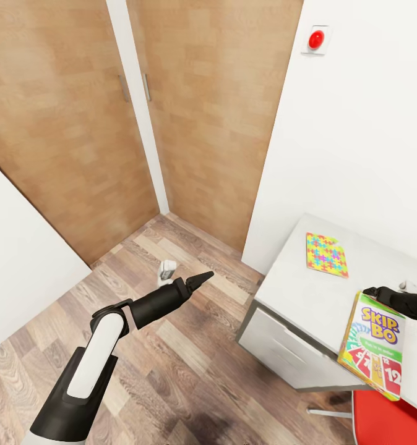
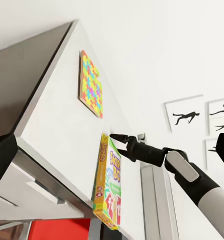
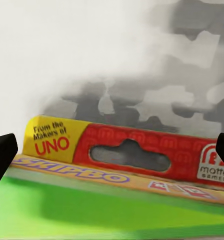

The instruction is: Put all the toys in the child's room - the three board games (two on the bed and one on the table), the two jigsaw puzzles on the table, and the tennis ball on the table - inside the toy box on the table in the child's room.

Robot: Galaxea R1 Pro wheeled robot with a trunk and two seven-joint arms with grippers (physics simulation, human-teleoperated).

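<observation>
While my head camera looks down over both arms, the far left holds a white wall panel, then two wooden doors [image 1: 66, 123] and a wood-plank floor [image 1: 171, 364]. My left arm reaches forward over that floor; my left gripper [image 1: 201, 279] ends in a dark point with its fingers spread wide apart, open and empty, well apart from the bench. A small white object stands on the floor just beyond it; I cannot tell what it is.

Further right, a red round button [image 1: 317, 39] sits high on the white wall. Below it stands the white bench [image 1: 295, 296] with drawer fronts on its near side. A jigsaw puzzle [image 1: 326, 254], multicoloured, lies flat on the benchtop near the wall. Nearer the front edge is the Skip-Bo board game [image 1: 375, 345], green box with red cards printed on it, tilted, its lower end hanging past the bench edge above a red chair seat [image 1: 388, 420].

At the far right, my right gripper [image 1: 374, 291] meets the top edge of the box. From the left wrist camera, the right gripper [image 2: 115, 140] shows its fingers spread either side of the box's upper edge [image 2: 109, 180]; whether they press it I cannot tell. From the right wrist camera, the dark fingertips [image 3: 3, 152] sit wide apart at both frame edges, released, with the box's red-and-yellow end flap [image 3: 121, 152] between them.
</observation>
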